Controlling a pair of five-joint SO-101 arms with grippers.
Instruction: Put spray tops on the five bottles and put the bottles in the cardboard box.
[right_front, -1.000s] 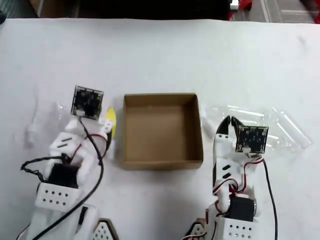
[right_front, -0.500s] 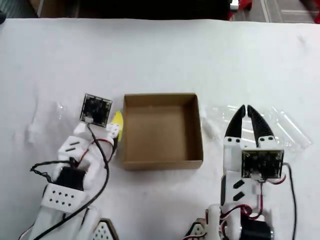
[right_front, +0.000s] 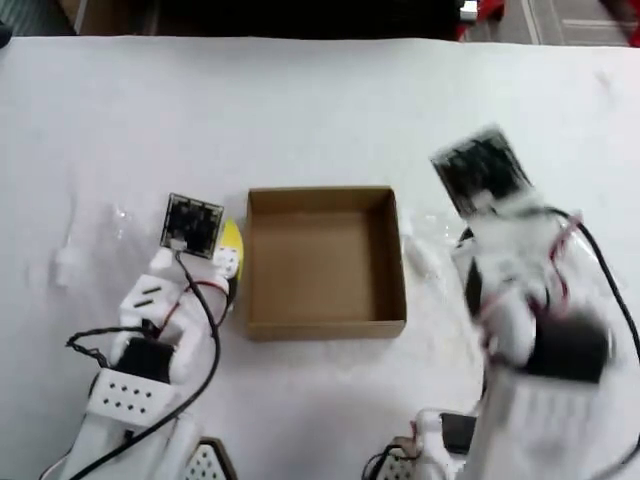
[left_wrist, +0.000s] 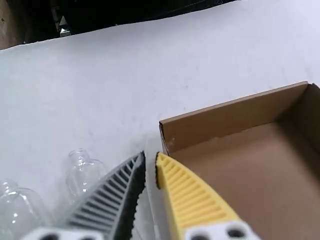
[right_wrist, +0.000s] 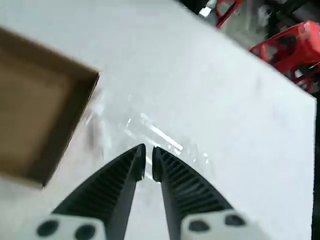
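White tabletop (right_front: 320, 110) fills the scene, with dark floor beyond its far edge and red frames (right_wrist: 295, 42) standing off the table on the right arm's side. At the middle of the table sits the cardboard box (right_front: 325, 327), a square brown carton standing upright with its top open and its plain floor showing.

Just beside the box's left wall, near its far corner, is the left gripper (left_wrist: 150, 162). Its grey finger and yellow finger are drawn together to a thin slit and grasp nothing. The tips point down at the table just outside the box corner. A pair of bottles (left_wrist: 82, 172), clear and capless, lies on the white surface on the side of the gripper away from the box.

On the other side of the box, a heap of clear bottles (right_wrist: 155, 132) lies on the table, reaching right up to the carton's right wall. The right gripper (right_wrist: 148, 157) is above them, its two black fingers pinched nearly closed with nothing between them.

Seen from above, the left arm (right_front: 150, 340) comes in from the near-left corner and the right arm (right_front: 530, 300) from the near right, flanking the box.
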